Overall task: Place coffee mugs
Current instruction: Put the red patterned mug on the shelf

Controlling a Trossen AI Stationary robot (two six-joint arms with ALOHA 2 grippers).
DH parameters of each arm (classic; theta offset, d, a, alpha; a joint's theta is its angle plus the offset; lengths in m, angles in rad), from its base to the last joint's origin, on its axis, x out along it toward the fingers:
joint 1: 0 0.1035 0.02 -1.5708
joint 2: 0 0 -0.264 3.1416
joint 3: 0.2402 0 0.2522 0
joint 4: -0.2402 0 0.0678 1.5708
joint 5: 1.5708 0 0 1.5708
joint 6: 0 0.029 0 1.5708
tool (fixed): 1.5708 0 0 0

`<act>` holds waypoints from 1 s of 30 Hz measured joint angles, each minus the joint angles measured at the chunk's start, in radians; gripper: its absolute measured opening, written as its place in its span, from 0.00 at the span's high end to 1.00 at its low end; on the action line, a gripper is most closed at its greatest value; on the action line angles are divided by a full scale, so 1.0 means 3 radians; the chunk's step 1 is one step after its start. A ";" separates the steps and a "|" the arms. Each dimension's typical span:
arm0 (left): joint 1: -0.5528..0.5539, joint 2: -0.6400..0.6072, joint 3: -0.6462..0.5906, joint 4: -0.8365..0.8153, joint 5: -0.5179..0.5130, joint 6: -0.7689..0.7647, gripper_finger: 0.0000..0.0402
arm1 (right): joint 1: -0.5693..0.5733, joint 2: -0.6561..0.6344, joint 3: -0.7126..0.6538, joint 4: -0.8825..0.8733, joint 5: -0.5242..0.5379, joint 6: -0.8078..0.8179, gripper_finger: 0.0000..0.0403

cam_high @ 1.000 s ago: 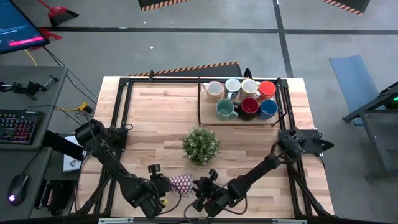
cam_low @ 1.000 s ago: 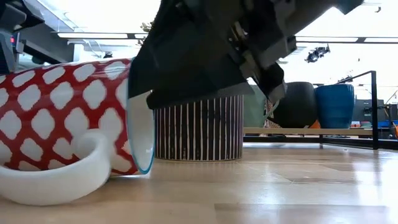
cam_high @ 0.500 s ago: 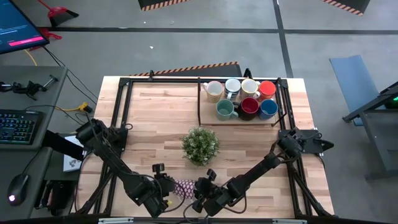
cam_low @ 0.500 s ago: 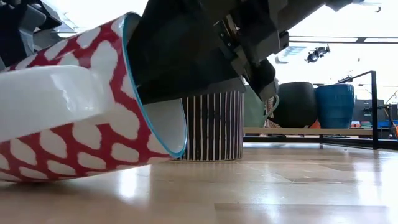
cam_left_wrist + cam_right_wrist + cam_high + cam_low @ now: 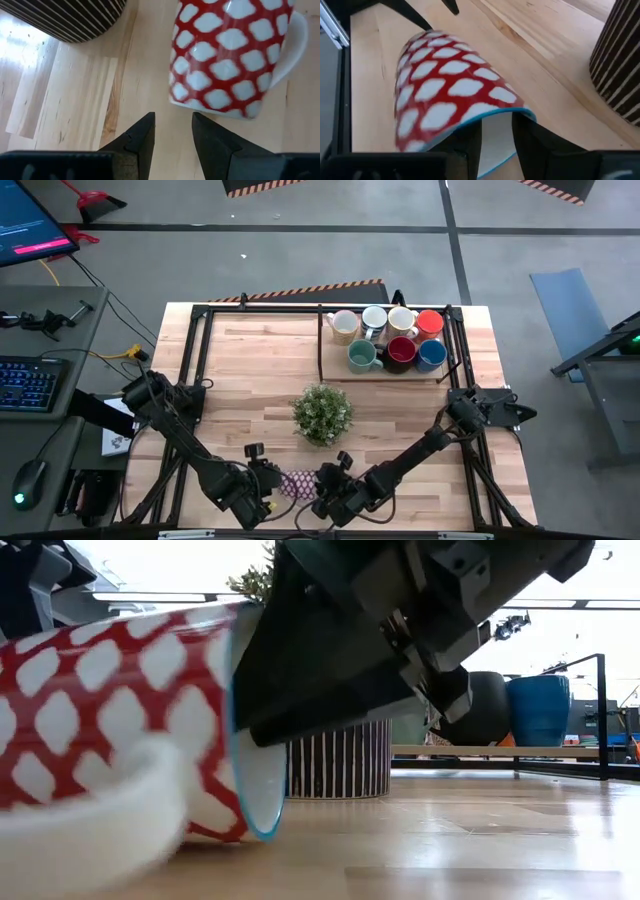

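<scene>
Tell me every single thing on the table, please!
Red-and-white patterned ceramic mug: one, on its side at the near edge, between both grippers.
Round ceramic mugs: seven, cream, two white, orange, green, dark red, blue; grouped in the far right corner.
Spiky green plant in a striped pot: one, mid-table.
Light wooden table: one, under everything.
Left gripper: one, dark, open, just short of the patterned mug.
Right gripper: one, dark, part open at that mug's rim.

Wooden table (image 5: 250, 370): potted plant (image 5: 322, 413), mug tray (image 5: 385, 370), red-patterned mug (image 5: 296, 483) on its side.
</scene>
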 joint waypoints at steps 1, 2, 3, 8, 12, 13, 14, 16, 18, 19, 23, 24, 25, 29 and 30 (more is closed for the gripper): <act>0.0000 0.0000 0.0000 0.0009 0.0000 0.0001 0.70 | 0.0003 0.0000 0.0000 0.0024 0.0018 -0.0013 0.75; 0.0000 0.0000 0.0000 0.0032 0.0009 0.0004 0.70 | 0.0003 0.0000 0.0000 0.0058 0.0027 -0.0033 0.75; 0.0000 0.0000 0.0000 0.0054 0.0015 0.0002 0.70 | 0.0003 0.0000 0.0000 0.0100 0.0026 -0.0068 0.75; -0.0004 0.0000 -0.0001 0.0234 0.0042 0.0090 0.70 | -0.0010 0.0000 0.0000 0.0382 -0.0003 -0.0287 0.75; 0.0001 0.0000 -0.0003 0.0300 0.0040 0.0110 0.70 | -0.0055 -0.0005 0.0000 0.0599 -0.0003 -0.0443 0.75; 0.0001 0.0000 -0.0001 0.0326 0.0037 0.0115 0.70 | -0.0064 -0.0006 0.0000 0.0643 -0.0028 -0.0470 0.75; 0.0003 0.0000 -0.0001 0.0326 0.0036 0.0116 0.70 | -0.0074 -0.0006 0.0001 0.0675 -0.0062 -0.0503 0.75; 0.0009 0.0000 -0.0003 0.0319 0.0042 0.0119 0.70 | -0.0096 -0.0006 0.0001 0.0750 -0.0108 -0.0566 0.75; 0.0014 0.0000 -0.0003 0.0317 0.0054 0.0121 0.70 | -0.0120 -0.0006 0.0036 0.0774 -0.0190 -0.0622 0.75; 0.0020 0.0001 -0.0003 0.0320 0.0060 0.0122 0.70 | -0.0129 -0.0006 0.0076 0.0758 -0.0240 -0.0658 0.75; 0.0046 0.0029 -0.0003 0.0376 0.0106 0.0190 0.70 | -0.0166 -0.0009 0.0333 0.0493 -0.0361 -0.0874 0.77; 0.0052 0.0052 -0.0003 0.0413 0.0107 0.0206 0.70 | -0.0173 -0.0009 0.0436 0.0340 -0.0381 -0.0906 0.78; 0.0063 0.0076 -0.0003 0.0444 0.0101 0.0207 0.70 | -0.0179 -0.0009 0.0541 0.0136 -0.0409 -0.0909 0.79; 0.0102 0.0229 -0.0001 0.0696 0.0052 0.0298 0.70 | -0.0207 -0.0008 0.0855 -0.0622 -0.0565 -0.0782 0.83; 0.0107 0.0267 -0.0001 0.0781 0.0050 0.0345 0.70 | -0.0217 -0.0008 0.0883 -0.0716 -0.0597 -0.0726 0.84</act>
